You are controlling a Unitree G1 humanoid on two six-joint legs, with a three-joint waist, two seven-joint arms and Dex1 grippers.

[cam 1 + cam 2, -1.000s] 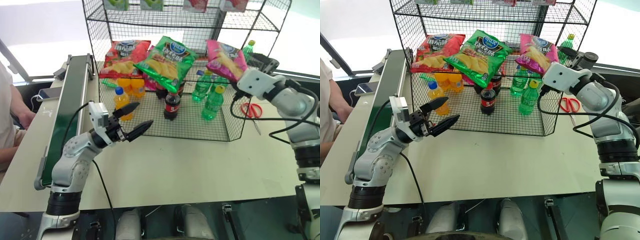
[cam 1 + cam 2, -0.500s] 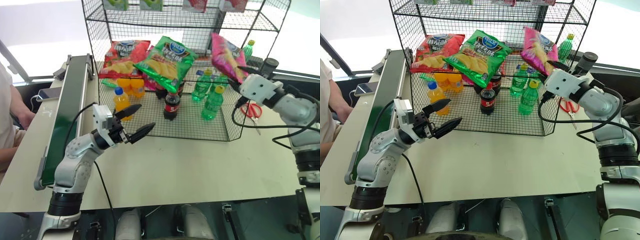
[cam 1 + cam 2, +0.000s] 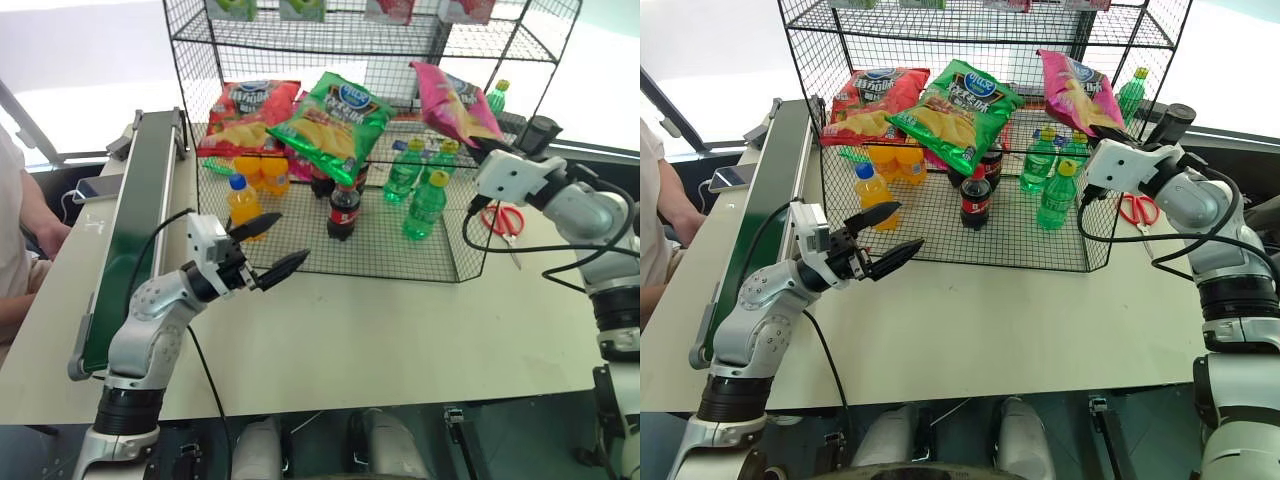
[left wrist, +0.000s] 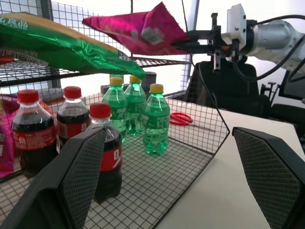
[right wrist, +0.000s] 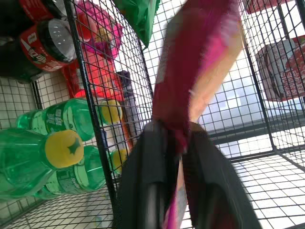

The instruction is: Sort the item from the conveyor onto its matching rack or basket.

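One pink crisp bag (image 3: pixel 1075 88), several green bottles (image 3: pixel 1057 197), two hands

The item, a glossy magenta-pink crisp bag (image 3: pixel 1077 92), is clamped at its lower edge between the fingers of the right gripper (image 3: pixel 1118 131) and slants upward over the middle tier of the black wire rack (image 3: pixel 940 30), at that tier's right end. The dark green conveyor (image 3: pixel 768 190) runs along the rack's left side.

Pale tabletop (image 3: pixel 400 330), bright backlit windows
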